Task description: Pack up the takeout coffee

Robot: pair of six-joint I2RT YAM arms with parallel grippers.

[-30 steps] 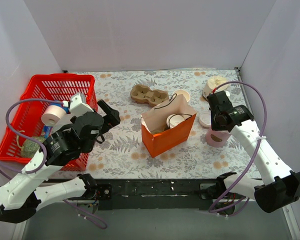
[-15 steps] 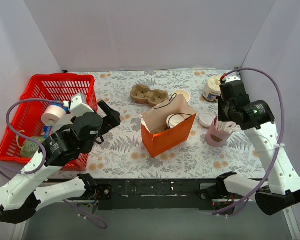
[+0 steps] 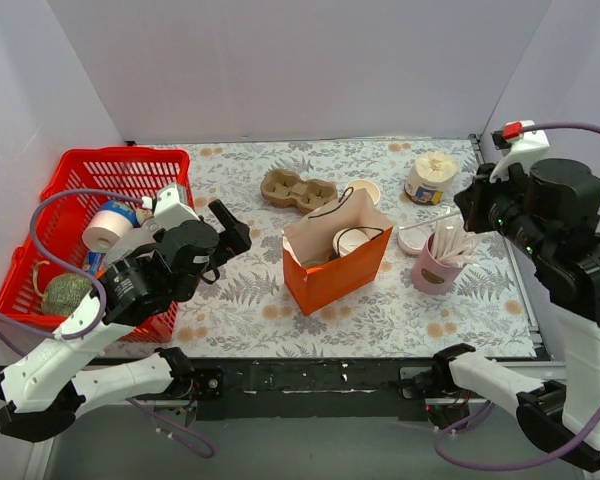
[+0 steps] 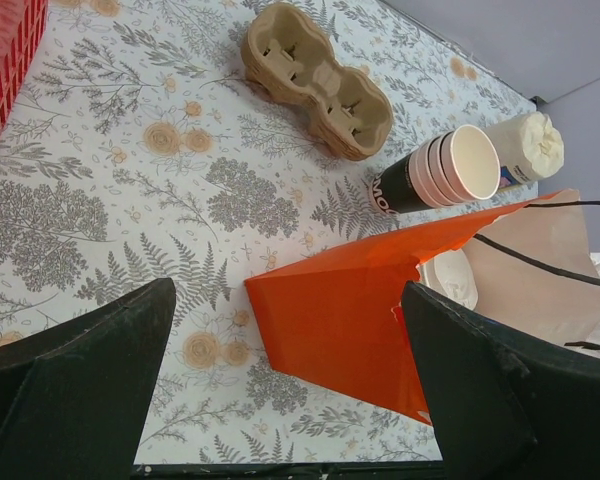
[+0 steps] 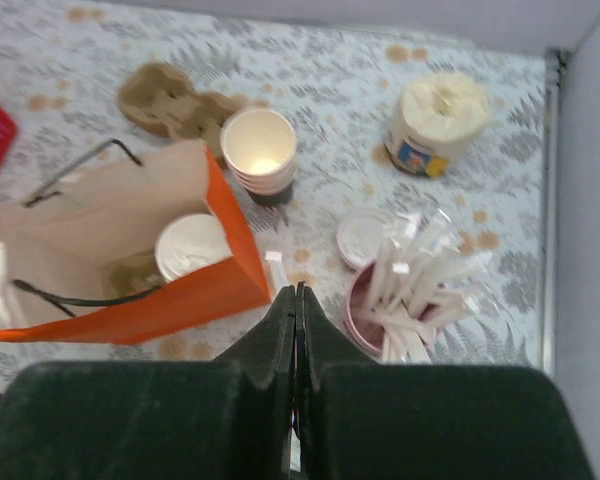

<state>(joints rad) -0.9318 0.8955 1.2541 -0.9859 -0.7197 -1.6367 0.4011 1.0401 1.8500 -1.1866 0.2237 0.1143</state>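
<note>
Round, white-lidded takeout coffee

The bag sits mid-table with the takeout coffee standing inside it. Right behind the bag is the cup carrier, and the stack of lidless cups stands upright just right of that. Over on the right, the cup of sticks has a loose lid just behind it, and a tub farther back. The basket is far left, with a tape roll in it.

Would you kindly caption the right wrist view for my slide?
Shut right gripper overlooks orange bag with lidded coffee inside.
</note>
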